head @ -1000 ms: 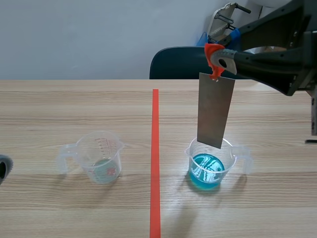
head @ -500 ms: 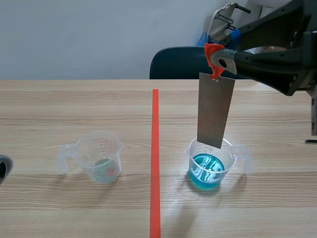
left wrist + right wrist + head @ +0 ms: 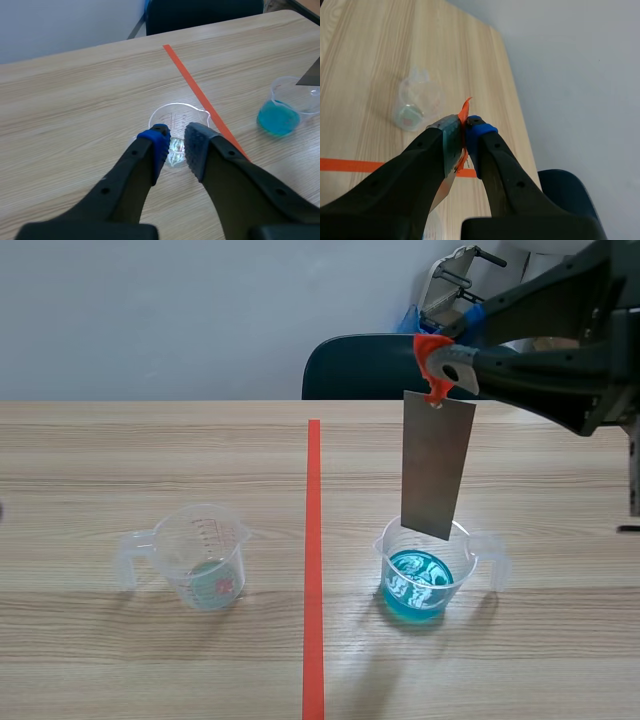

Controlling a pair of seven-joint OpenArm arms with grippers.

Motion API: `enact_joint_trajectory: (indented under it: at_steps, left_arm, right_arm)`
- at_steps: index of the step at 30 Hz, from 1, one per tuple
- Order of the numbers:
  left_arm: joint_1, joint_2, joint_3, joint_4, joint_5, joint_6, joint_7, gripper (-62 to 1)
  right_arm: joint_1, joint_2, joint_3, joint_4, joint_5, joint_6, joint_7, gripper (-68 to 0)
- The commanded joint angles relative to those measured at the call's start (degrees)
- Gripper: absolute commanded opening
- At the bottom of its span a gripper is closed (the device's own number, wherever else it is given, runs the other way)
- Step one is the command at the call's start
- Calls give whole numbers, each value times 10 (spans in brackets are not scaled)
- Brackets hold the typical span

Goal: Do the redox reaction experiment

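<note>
A grey metal plate (image 3: 437,465) hangs from an orange clip (image 3: 432,350). My right gripper (image 3: 448,360) is shut on that clip, high over the table. The plate's lower edge sits just above the rim of a clear beaker of blue liquid (image 3: 425,570). In the right wrist view the clip (image 3: 464,112) is pinched between my right gripper's (image 3: 465,135) pads. A second clear beaker (image 3: 203,558) holds only a little pale liquid and stands left of the tape line. My left gripper (image 3: 177,145) hovers left of that beaker (image 3: 177,117), shut, holding nothing.
An orange-red tape line (image 3: 313,560) divides the wooden table (image 3: 150,450) down the middle. A dark chair (image 3: 360,368) stands behind the far edge. The blue beaker (image 3: 282,112) and a corner of the plate (image 3: 312,75) show beside my left gripper.
The plate and clip have hardly moved. The dark bit of my left arm at the scene's left edge has gone out of sight.
</note>
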Motion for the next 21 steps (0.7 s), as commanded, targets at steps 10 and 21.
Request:
enact_joint_trajectory:
  at_steps: [10, 21]
  left_arm:
    - [-236, -57, 222, -155, 51, 10, -30, -582]
    - [-467, -38, 425, -318, 85, 49, -30, -582]
  right_arm:
    - [8, 3, 10, -34, -17, 7, 57, -667]
    - [8, 3, 10, -34, -26, 11, 78, -667]
